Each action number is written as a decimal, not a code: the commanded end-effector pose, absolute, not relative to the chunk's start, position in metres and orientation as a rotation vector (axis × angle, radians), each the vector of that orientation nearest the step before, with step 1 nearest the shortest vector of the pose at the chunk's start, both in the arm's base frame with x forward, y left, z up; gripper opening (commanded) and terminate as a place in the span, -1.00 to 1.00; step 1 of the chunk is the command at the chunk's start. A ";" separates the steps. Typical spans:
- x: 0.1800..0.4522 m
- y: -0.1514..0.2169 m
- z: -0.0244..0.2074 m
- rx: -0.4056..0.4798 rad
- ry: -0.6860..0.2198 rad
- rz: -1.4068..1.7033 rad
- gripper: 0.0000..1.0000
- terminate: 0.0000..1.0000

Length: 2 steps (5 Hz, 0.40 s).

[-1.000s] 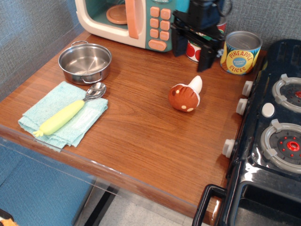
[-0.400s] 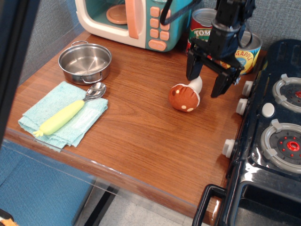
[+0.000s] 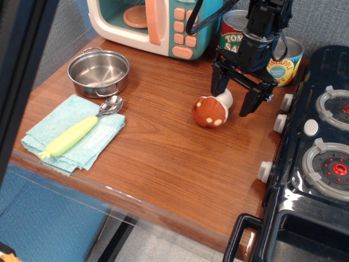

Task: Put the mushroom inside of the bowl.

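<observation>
Mushroom [image 3: 211, 111] — lying on its side, stem pointing up-right between the spread, empty fingers of the gripper [image 3: 233, 97]; bowl [image 3: 98, 72] well left.

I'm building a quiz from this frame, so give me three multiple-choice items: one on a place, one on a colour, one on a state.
1. Where does the spoon lie?
A. in the bowl
B. on the light blue cloth
C. on the stove

2. What colour is the spoon's handle?
A. yellow
B. red
C. black

3. How are the fingers of the gripper?
A. shut on the can
B. open, either side of the mushroom's stem
C. shut on the spoon

Answers:
1 B, it rests on the cloth.
2 A, the handle is plainly yellow.
3 B, the mushroom lies on the table and the bowl is empty.
</observation>
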State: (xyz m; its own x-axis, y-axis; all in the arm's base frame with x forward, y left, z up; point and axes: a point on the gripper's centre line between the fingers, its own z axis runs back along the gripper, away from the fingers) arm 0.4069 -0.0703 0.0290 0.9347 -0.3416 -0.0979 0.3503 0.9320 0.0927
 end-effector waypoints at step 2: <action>0.410 -0.045 0.072 0.264 -0.017 -0.437 -1.00 -1.00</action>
